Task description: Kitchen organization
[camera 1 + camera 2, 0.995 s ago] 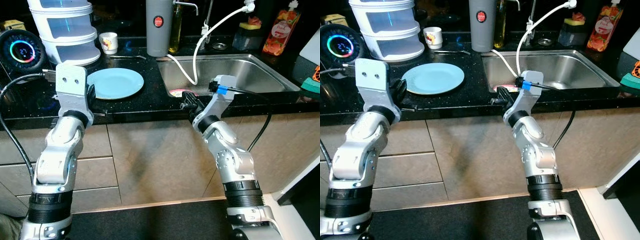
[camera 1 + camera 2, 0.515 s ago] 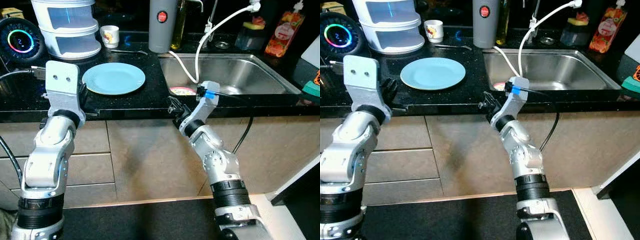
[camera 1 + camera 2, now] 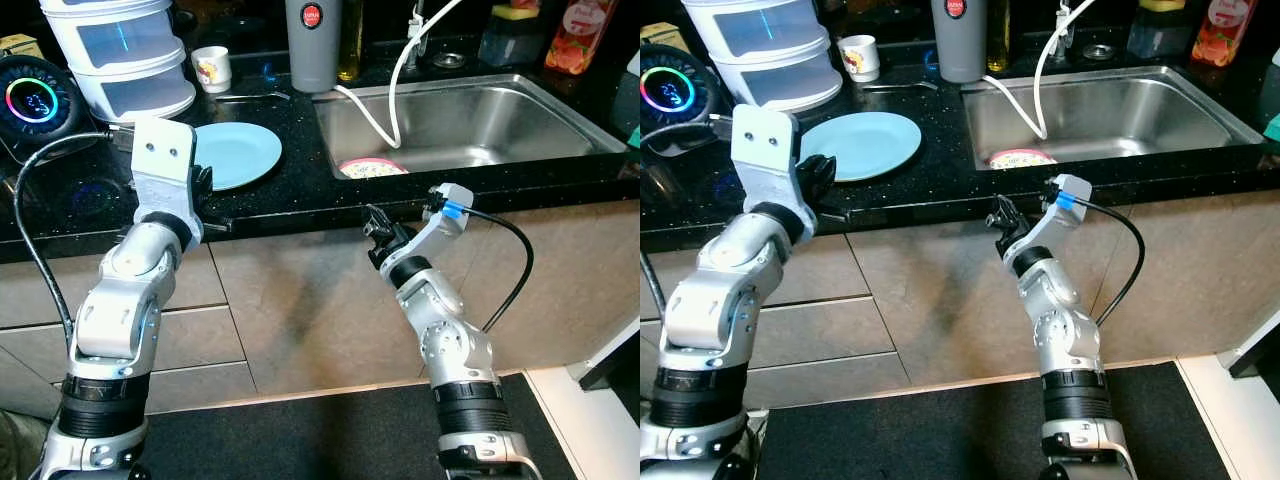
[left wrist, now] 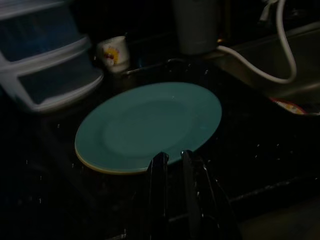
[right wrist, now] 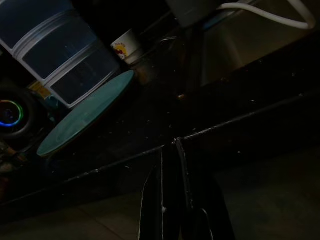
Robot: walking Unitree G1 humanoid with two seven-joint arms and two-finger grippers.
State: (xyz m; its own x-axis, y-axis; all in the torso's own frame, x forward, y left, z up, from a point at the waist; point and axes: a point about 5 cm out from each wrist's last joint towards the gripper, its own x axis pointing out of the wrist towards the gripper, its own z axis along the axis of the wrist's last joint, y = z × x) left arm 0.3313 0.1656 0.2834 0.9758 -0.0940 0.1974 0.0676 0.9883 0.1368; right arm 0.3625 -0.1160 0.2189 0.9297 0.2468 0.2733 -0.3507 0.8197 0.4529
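Plate (image 3: pixel 238 154): one, blue, on counter | cup (image 3: pixel 212 68): one | both jaws closed, empty

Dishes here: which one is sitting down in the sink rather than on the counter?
The pink-rimmed dish lies in the steel sink, beside the white hose. The blue plate and the small white cup both rest on the black counter.

A long black counter (image 3: pixel 300 190) has a shiny metal sink (image 3: pixel 560 100) in it. A white hose (image 4: pixel 286 40) bends down into the sink. A tall grey cup (image 3: pixel 311 45) stands behind it. A small white cup (image 3: pixel 211 68) sits near stacked white boxes (image 3: pixel 120 55). A round glowing dial (image 3: pixel 32 98) is beside them.
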